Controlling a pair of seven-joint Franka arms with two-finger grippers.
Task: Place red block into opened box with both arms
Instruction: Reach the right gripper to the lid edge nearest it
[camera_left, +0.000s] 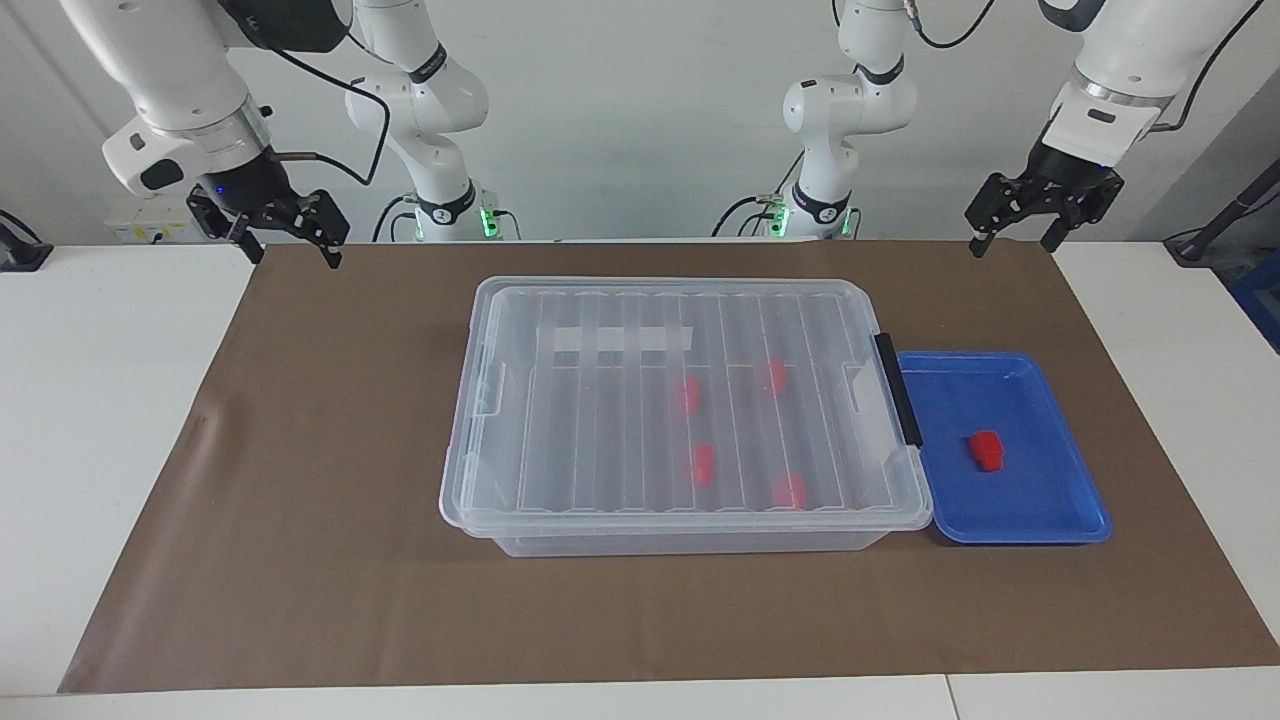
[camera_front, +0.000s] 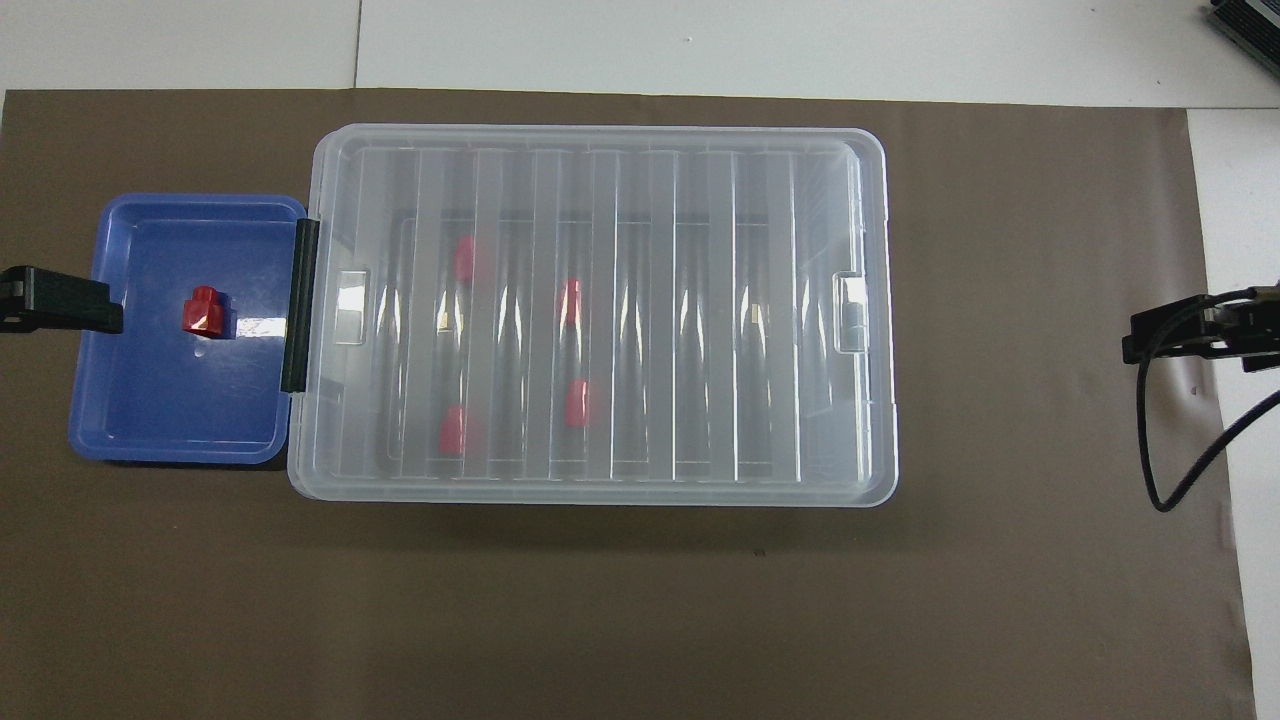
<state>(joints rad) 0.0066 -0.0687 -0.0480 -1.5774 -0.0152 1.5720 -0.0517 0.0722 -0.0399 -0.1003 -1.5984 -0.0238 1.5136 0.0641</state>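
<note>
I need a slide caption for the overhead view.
Red block waits in blue tray beside the lidded box.

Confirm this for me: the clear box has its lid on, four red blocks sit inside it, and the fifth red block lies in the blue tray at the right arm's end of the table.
One thing is wrong: the blue tray sits at the left arm's end of the table, not the right arm's, as the facing view shows. The rest holds: the box has its lid on, four red blocks show through it, and the fifth red block lies in the tray.
</note>
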